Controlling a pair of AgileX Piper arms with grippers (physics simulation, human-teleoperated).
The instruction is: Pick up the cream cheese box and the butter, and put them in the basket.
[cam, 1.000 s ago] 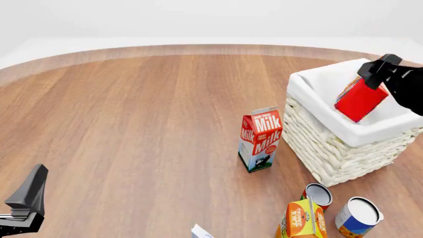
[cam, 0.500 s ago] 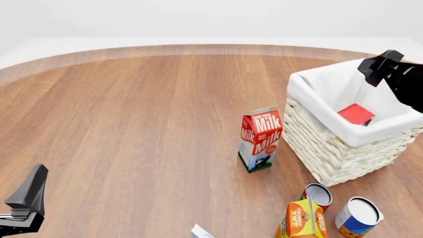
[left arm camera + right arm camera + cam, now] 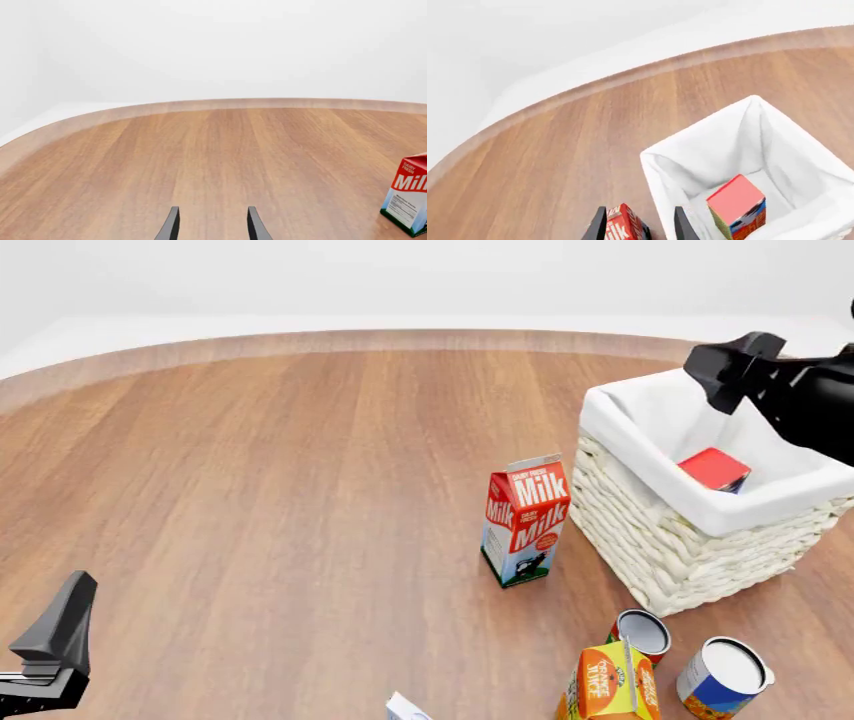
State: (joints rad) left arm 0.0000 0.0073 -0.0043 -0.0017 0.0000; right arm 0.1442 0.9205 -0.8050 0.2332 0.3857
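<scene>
The butter [image 3: 714, 469], a red-orange box, lies inside the basket [image 3: 694, 550] on its white lining; the right wrist view shows the butter [image 3: 737, 205] standing on end in the basket [image 3: 657, 167]. My right gripper [image 3: 727, 368] hovers open over the basket's far rim, holding nothing. In its own view the right gripper [image 3: 638, 227] has the milk carton's top far below its gap. Only a white corner of the cream cheese box [image 3: 404, 708] shows at the front edge. My left gripper [image 3: 60, 628] rests low at the near left, and in its own view the left gripper [image 3: 212, 227] is open and empty.
A red milk carton [image 3: 525, 520] stands just left of the basket, also visible as the milk carton [image 3: 408, 200] in the left wrist view. An orange juice carton [image 3: 610, 685] and two cans [image 3: 643, 632] [image 3: 723, 677] stand in front of the basket. The round wooden table [image 3: 267, 490] curves away at the back.
The right gripper let go of the butter, which dropped into the basket. The gripper then shifted left over the basket's far rim. The left arm stayed still.
</scene>
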